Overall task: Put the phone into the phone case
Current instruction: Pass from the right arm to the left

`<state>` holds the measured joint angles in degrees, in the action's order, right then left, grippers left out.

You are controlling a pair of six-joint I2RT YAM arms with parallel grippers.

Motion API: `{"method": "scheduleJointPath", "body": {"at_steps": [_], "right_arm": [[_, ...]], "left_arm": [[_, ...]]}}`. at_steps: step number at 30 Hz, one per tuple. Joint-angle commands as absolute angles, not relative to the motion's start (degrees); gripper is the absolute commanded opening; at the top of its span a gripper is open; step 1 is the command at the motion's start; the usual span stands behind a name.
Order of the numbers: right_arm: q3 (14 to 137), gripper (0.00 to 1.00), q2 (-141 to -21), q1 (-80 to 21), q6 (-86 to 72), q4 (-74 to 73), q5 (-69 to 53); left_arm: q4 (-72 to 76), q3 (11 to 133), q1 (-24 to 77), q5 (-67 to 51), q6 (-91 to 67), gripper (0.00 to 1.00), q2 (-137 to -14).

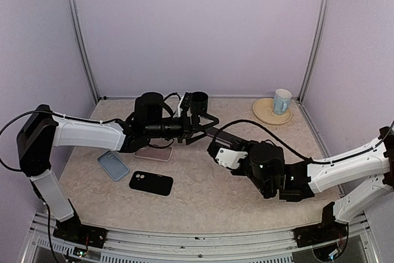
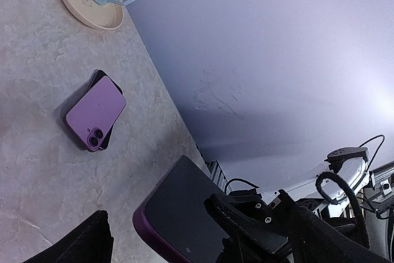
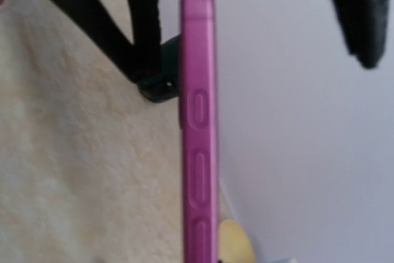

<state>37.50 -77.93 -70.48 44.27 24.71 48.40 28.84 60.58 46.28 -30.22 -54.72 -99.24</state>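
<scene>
Right gripper [image 2: 241, 215]: pressed shut on the phone [image 2: 184, 210]. I see a black finger lying across its dark glass.
Phone: up in the air over the table [image 1: 203, 204], not lying flat. It has a dark front and a purple rim. The right wrist view shows its thin side, with long side buttons [image 3: 197, 109].
Purple rim: I cannot tell if it is the phone's own edge or a case already round it.
Left gripper [image 1: 200, 123]: its fingers are wide apart and hold nothing. One finger [image 2: 80, 244] shows at the bottom of the left wrist view.
Phone from the left gripper: just in front and very near. I think it sits between the open fingers, but the second finger is lost among dark parts.
Long way of the phone: it sticks straight out of the right gripper, with its free end toward the left gripper.
Nearer arm: the right one has it, and the left one is just beside it.
On the table: a black case [image 1: 151, 183] and a blue case [image 1: 113, 165] lie by the left arm, well apart from the phone. A purple slab [image 2: 95, 114] with a camera eye lies flat on something dark.
Far corner: a cup [image 1: 282, 100] stands on a plate [image 1: 266, 114].
My guess for the next move: the left fingers close on the free end — gently, or the phone may twist.
</scene>
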Motion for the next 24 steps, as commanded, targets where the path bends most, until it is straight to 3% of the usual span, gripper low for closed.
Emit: {"method": "scheduleJointPath", "body": {"at_steps": [1,16,24], "right_arm": [[34.83,0.00,-79.60,-72.27,57.07,43.01,54.17],[31.44,0.00,-91.81,-73.04,82.10,75.92,57.57],[30.94,0.00,-96.74,-73.16,90.21,86.01,57.09]], "left_arm": [[32.17,63.09,46.41,-31.91,-56.45,0.96,-100.39],[36.57,62.82,45.99,-35.14,-60.08,0.73,-102.57],[39.20,61.62,45.22,-36.78,-61.78,0.51,-102.31]]}}
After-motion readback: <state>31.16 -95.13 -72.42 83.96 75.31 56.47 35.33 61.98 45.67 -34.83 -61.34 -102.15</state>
